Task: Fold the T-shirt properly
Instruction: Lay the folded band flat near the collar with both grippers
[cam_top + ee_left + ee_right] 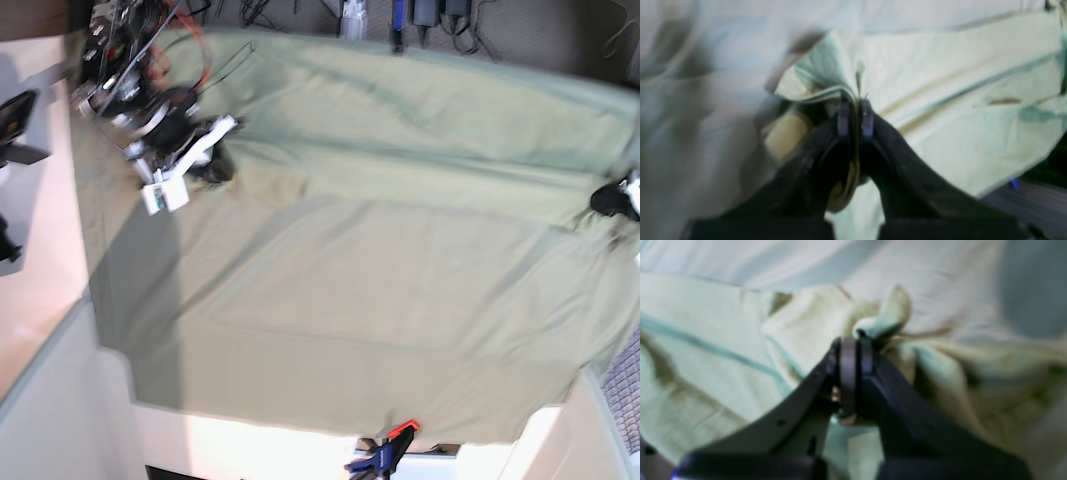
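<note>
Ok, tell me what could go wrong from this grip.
1. The T-shirt nearly matches the tablecloth; the right gripper, clamped on bunched fabric, may also have pinched cloth underneath.
2. The left gripper holds only a thin edge, which could slip when pulled.
3. With both grips far apart, uneven lifting may skew the fold.

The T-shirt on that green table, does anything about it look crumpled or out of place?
Mostly no. The T-shirt lies spread wide on the tablecloth. Only two of its corners are bunched, where the right gripper and the left gripper each pinch a fold of cloth. Nothing looks torn or spilled.
</note>
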